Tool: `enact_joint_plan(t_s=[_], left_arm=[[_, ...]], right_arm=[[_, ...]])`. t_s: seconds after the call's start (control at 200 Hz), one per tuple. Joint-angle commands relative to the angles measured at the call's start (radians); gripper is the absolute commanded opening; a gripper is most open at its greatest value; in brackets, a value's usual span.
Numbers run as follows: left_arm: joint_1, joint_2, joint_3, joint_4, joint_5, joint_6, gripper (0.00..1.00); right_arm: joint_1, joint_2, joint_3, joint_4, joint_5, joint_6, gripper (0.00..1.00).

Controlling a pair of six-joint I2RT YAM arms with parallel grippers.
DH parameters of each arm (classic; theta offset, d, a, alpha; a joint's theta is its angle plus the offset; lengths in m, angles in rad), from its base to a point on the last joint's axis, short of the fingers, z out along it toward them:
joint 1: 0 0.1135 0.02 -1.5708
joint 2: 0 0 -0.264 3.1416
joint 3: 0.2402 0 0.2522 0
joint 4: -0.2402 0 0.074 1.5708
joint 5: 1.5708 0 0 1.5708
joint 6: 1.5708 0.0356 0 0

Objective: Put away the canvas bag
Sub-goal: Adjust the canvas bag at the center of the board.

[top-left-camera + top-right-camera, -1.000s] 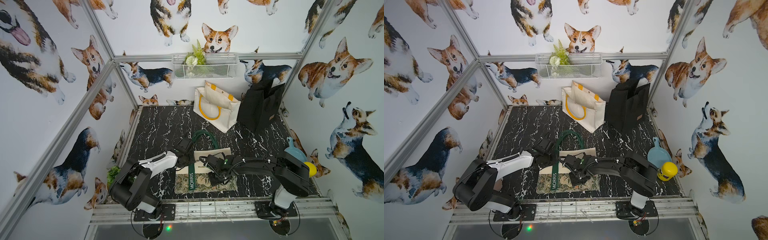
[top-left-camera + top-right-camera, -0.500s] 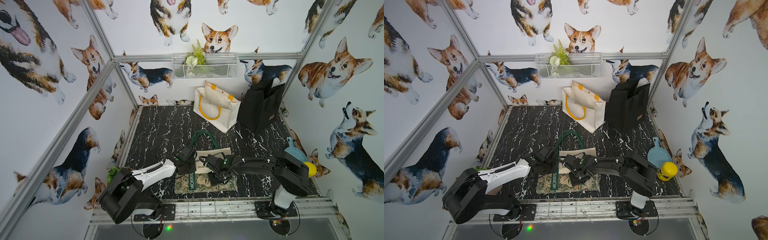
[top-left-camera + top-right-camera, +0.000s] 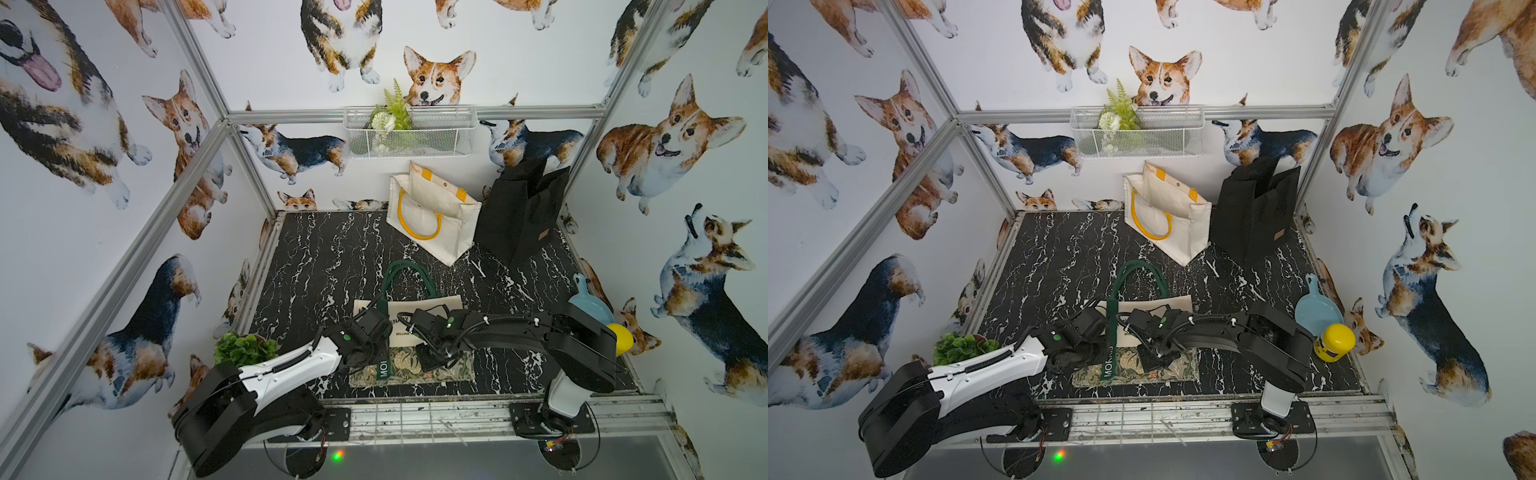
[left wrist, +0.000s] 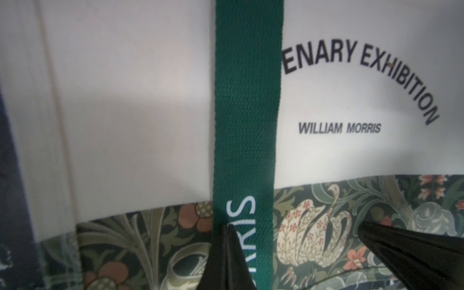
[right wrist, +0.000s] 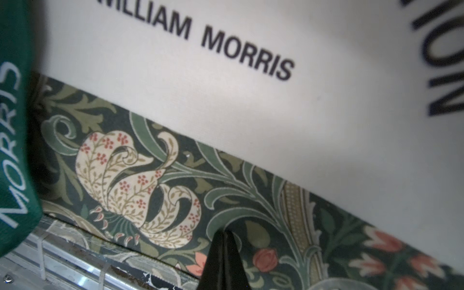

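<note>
Corgi-printed white walls (image 3: 270, 50) enclose a black white-veined marble tabletop (image 3: 324, 249). Along the corners run silver aluminium rails (image 3: 291, 117)

Both top views: bright, even diffuse light, sharp, wide-angle stretch toward the picture edges; the black right arm (image 3: 519, 328) loses detail over the dark desk (image 3: 316, 249). Wrist views are dimmer and very close-in. Soft shadows fall across the canvas bag (image 4: 125, 113), its lettering is slightly blurred, right fingers (image 5: 216, 261) out of focus.

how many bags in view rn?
3. Morris bag lies flat at the front. Cream tote stands at the back. Black bag stands just right of the tote. No others show, though the black bag could hide something behind it.
</note>
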Motion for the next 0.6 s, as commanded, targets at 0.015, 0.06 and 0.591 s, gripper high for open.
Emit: enact_joint_plan(t_s=[0.015, 0.06, 0.591], left_arm=[[-0.010, -0.020, -0.002, -0.019, -0.017, -0.030, 0.00], [-0.010, -0.026, 0.003, -0.026, -0.019, -0.030, 0.00], [0.059, 0.163, 0.149, 0.024, -0.083, 0.077, 0.00]], right_arm=[[0.001, 0.004, 0.002, -0.005, -0.003, 0.008, 0.00], [0.001, 0.002, 0.004, -0.006, -0.002, 0.008, 0.00], [0.001, -0.005, -0.003, -0.012, 0.000, 0.009, 0.00]])
